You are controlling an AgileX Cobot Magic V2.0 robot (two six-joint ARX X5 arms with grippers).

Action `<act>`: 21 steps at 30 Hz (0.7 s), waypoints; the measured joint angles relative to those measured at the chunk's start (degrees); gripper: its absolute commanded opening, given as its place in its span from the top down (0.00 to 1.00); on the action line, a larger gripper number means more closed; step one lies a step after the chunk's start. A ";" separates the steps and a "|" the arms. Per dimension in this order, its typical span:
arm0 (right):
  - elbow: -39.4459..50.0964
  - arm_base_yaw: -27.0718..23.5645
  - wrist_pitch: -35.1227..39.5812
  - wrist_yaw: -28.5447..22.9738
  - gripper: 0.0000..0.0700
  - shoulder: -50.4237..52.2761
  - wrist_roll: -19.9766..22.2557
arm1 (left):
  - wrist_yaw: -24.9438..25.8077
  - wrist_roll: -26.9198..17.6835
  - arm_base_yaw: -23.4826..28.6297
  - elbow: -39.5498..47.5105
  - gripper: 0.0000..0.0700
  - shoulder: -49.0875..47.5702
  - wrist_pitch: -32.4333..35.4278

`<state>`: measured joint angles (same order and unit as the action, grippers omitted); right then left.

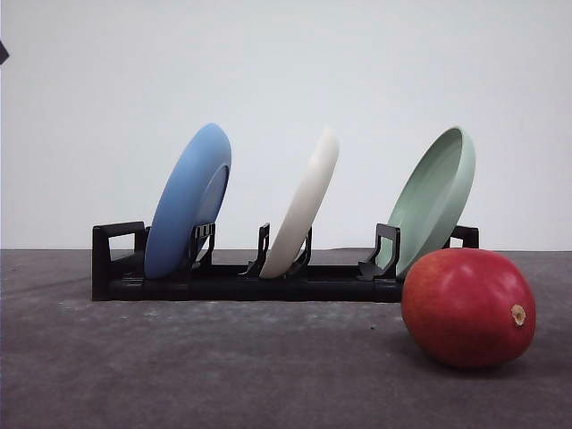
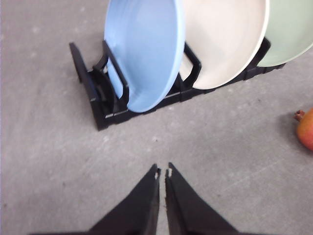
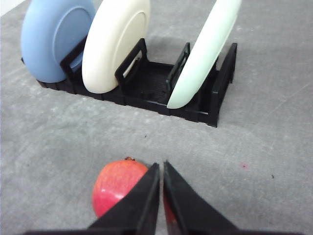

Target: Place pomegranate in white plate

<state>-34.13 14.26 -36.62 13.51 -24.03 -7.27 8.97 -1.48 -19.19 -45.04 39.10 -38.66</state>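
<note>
Front view shows a black rack (image 1: pixel 223 281) on the grey table (image 1: pixel 179 375), holding three plates on edge, all leaning toward the right: the blue plate (image 1: pixel 188 201) at the left end, the white plate (image 1: pixel 304 204) in the middle slot, and the pale green plate (image 1: pixel 435 198) at the right end. On the table in front of the rack's right end lies the pomegranate (image 1: pixel 466 307), glossy red, its tan stem nub turned to the right; it overlaps the foot of the green plate from this angle, though whether it touches the rack I cannot tell. From the right wrist camera, the right gripper (image 3: pixel 161 169) has its two dark fingers drawn together with only a sliver between the tips, holding nothing, and the fruit sits just behind them, partly hidden. From the left wrist camera, the left gripper (image 2: pixel 163 172) is likewise closed on nothing above bare table, near the rack's blue-plate end, with a blurred edge of the fruit at the frame's border
</note>
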 measured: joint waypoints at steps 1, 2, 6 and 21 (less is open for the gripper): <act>0.00 0.00 0.00 -0.01 0.87 0.00 0.00 | 0.00 -0.04 -0.15 -0.01 0.72 0.01 0.30; 0.00 0.00 0.00 -0.01 0.74 0.00 0.01 | 0.00 -0.06 -0.20 -0.01 0.56 0.01 0.53; 0.00 0.00 0.00 -0.01 0.50 0.00 0.02 | 0.00 -0.45 -0.50 -0.04 0.38 -0.01 0.67; 0.00 0.37 -0.01 0.76 0.50 0.00 0.01 | 1.75 -1.41 -8.79 -0.15 0.38 3.10 6.93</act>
<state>-34.13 14.63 -36.63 14.27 -24.03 -7.25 10.72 -2.89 -27.98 -45.19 42.20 -31.73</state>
